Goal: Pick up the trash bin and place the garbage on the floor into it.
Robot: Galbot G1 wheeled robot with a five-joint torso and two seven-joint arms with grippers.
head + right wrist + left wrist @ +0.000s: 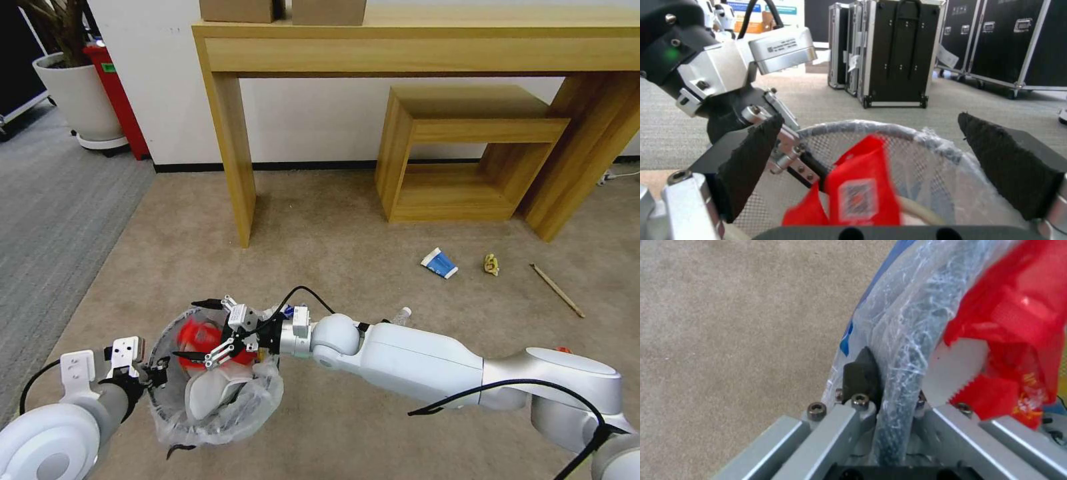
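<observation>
**red wrapper over the bin, right gripper spread above it**

the trash bin [217,393] sits low in the head view, just in front of the robot, lined with a crinkly whitish bag and held at its rim by the left gripper [159,377]. the left wrist view shows what the head view cannot: the bagged rim [902,373] runs straight between the jaws, a dark pad [861,368] pressed to its outer side, so that gripper is clamped on the rim. a red wrapper [1018,323] hangs just inside it there.

the right gripper [212,333] is over the bin's mouth with its fingers apart. in the right wrist view the two dark pads [746,163] stand wide, touching nothing, and the red wrapper [858,190] lies blurred between and below them, inside the mesh wall. whether it has come to rest i cannot tell. a white slipper [217,393] already lies in the bin.

further out on the beige floor [347,253] are a blue-white carton [439,263], a yellow scrap [491,264] and a thin wooden stick [557,290], all well apart from the bin. a clear bottle [401,315] peeks out just behind the right arm, which hides most of it. behind stand a wooden table [413,40] and a low wooden shelf [467,153]; at far left, a white planter [83,100].
</observation>
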